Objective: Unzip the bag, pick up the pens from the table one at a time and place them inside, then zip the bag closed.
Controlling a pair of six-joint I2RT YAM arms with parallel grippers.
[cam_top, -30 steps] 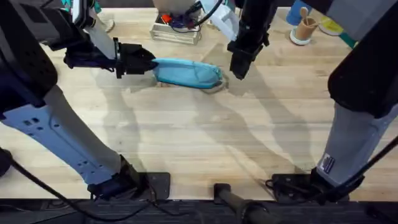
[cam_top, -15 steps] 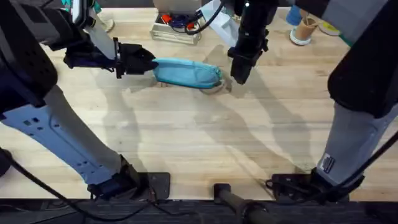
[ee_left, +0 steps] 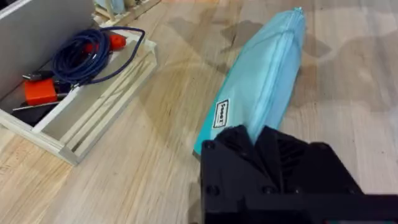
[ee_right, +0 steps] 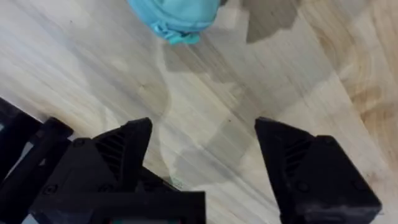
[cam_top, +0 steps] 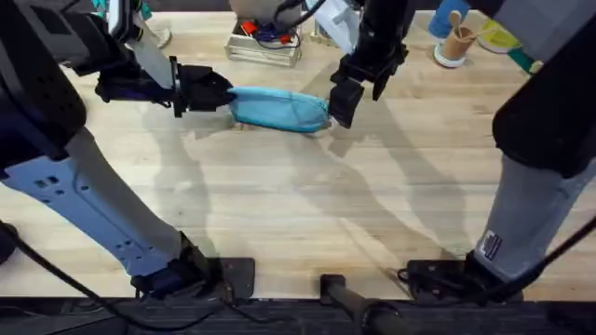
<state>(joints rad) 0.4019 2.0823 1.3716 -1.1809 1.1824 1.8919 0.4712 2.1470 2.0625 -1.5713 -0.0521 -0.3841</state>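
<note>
We pin the near end of the turquoise pencil pouch [cam_top: 279, 109] with the left gripper [cam_top: 216, 91], clenched on its fabric. Its long axis runs straight away from that gripper toward the right gripper [ee_right: 202, 158] — jaws spread, empty — poised just beyond the far end, probably nearer the zipper pull.

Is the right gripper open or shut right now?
Open. In the right wrist view the right gripper has its two fingers spread wide with bare table between them, hovering by the bag's end.
</note>
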